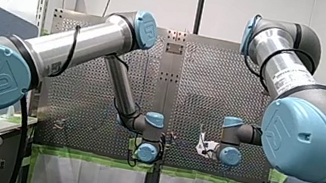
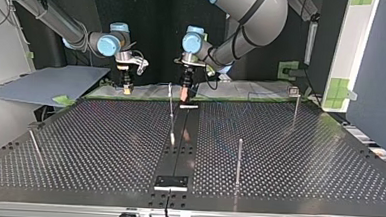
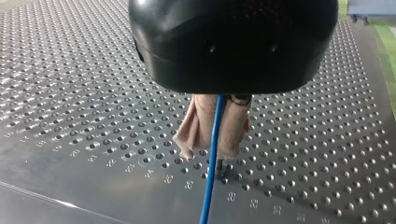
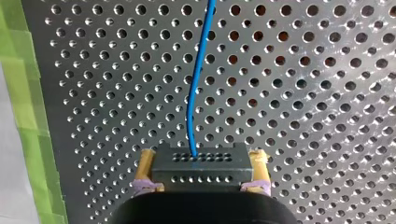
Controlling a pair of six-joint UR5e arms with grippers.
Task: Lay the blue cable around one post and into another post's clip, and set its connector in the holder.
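Perforated table (image 2: pixel 288 158) spread across top view. Posts (image 2: pixel 239 161) stood right of centre, holder (image 2: pixel 171 182) set low centre. Left gripper (image 3: pixel 212 144) closed on blue cable (image 3: pixel 208 196). Right gripper (image 4: pixel 201 161), upper left in top view, clamped on connector (image 4: pixel 201 170). Cable judged light, limp, slippery; best gripped close behind rigid connector.

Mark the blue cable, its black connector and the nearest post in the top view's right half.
blue cable (image 4: pixel 189 100): right wrist view, middle of its run.
black connector (image 4: pixel 200 169): right wrist view, middle of its face.
nearest post (image 2: pixel 239 161): top view, middle of its shaft.
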